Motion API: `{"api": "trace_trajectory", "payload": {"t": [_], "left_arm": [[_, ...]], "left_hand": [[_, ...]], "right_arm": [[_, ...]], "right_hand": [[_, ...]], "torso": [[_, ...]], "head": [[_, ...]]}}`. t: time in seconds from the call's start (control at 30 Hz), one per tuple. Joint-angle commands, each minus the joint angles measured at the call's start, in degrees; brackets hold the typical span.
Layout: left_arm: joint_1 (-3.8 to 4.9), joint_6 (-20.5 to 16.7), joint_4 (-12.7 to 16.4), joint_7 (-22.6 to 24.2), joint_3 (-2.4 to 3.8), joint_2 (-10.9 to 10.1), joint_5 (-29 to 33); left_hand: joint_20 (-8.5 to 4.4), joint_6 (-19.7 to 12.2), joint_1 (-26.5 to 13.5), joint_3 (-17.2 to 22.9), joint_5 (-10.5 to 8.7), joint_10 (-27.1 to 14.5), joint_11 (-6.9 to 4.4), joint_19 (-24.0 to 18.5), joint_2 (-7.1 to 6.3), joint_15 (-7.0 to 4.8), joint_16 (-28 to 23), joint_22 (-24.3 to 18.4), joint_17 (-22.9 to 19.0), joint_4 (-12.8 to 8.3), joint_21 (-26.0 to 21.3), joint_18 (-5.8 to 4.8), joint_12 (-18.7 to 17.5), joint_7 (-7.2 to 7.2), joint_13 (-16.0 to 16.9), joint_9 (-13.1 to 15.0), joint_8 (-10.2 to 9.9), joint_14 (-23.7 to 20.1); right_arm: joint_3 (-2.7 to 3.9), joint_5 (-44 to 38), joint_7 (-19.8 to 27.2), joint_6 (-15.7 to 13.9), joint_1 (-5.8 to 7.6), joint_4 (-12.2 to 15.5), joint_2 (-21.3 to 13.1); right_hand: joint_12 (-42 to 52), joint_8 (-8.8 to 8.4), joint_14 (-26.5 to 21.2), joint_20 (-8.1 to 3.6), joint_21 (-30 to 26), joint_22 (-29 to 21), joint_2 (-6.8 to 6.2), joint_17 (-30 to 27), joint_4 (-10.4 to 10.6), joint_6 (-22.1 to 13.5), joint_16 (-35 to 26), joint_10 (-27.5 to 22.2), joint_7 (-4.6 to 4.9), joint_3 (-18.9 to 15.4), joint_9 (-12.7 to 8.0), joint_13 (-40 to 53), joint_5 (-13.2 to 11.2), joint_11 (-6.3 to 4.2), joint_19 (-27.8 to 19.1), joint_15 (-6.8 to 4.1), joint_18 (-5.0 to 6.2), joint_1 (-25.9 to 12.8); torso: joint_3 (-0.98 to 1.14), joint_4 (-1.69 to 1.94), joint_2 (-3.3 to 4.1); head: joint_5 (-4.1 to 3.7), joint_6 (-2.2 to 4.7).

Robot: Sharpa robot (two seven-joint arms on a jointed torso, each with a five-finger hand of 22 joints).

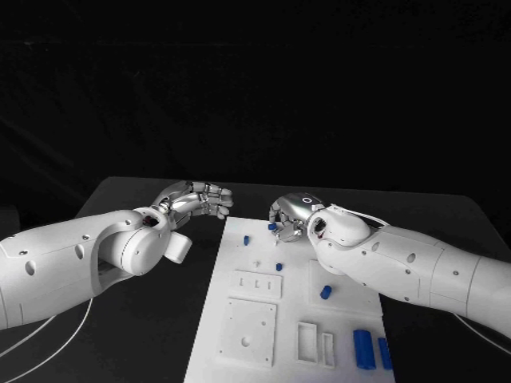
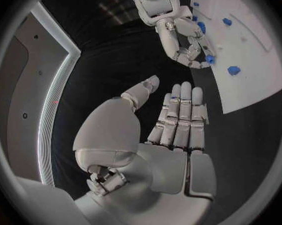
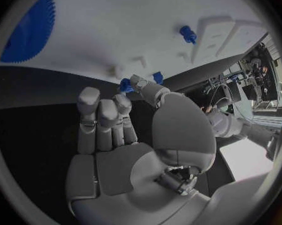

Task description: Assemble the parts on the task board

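Notably right wrist view: right robot hand (image 3: 125,135) pinches blue part (image 3: 126,85); left robot hand (image 2: 172,130) part open, empty.

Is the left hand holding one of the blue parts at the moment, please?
No, the left hand lies with fingers part open and nothing in them, off the task board over the black table.

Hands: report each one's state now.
Left hand: part open, holding nothing, off the task board.
Right hand: pinching a small blue part at the board's far end.
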Motion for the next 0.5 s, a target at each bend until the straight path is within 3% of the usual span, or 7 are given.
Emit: {"api": "trace_trajectory", "payload": {"t": [0.03, 0.5], "left_arm": [[0.08, 0.9, 0.1, 0.4, 0.06, 0.0, -0.1], [0.08, 0.9, 0.0, 0.3, 0.06, 0.0, -0.1]], "left_hand": [[0.10, -0.3, -0.4, 0.3, -0.08, -0.5, -0.01, -0.3, -0.16, 0.08, 0.2, 1.1, -0.1, -0.1, 0.2, 0.80, -0.3, 1.35, 0.1, -0.1, -0.4, -0.4], [0.11, -0.3, -0.4, 0.4, -0.08, -0.5, 0.00, -0.3, -0.17, 0.08, 0.2, 1.1, -0.1, -0.1, 0.2, 0.80, -0.3, 1.36, 0.1, -0.1, -0.4, -0.4]], "right_arm": [[0.00, -0.6, -0.5, 1.0, -0.04, -0.1, 0.0], [0.00, -0.9, -1.0, 0.6, -0.22, 0.1, -0.8]], "right_hand": [[0.2, 0.14, 0.0, -0.45, 0.3, 1.1, 0.15, 0.1, 0.0, 1.6, -0.2, -0.6, 1.00, 0.2, 0.1, -0.1, -0.2, -0.10, 0.0, -0.53, 2.64, -0.4], [0.2, 0.11, 0.0, -0.46, 0.3, 1.1, 0.10, 0.1, 0.0, 1.5, -0.2, -0.6, 1.01, 0.1, 0.1, -0.1, -0.2, -0.09, 0.0, -0.53, 2.64, -0.4]], "torso": [[-0.05, -0.04, -0.03], [-0.08, 0.03, -0.04]], "head": [[-0.03, 0.02], [0.01, -0.12]]}}
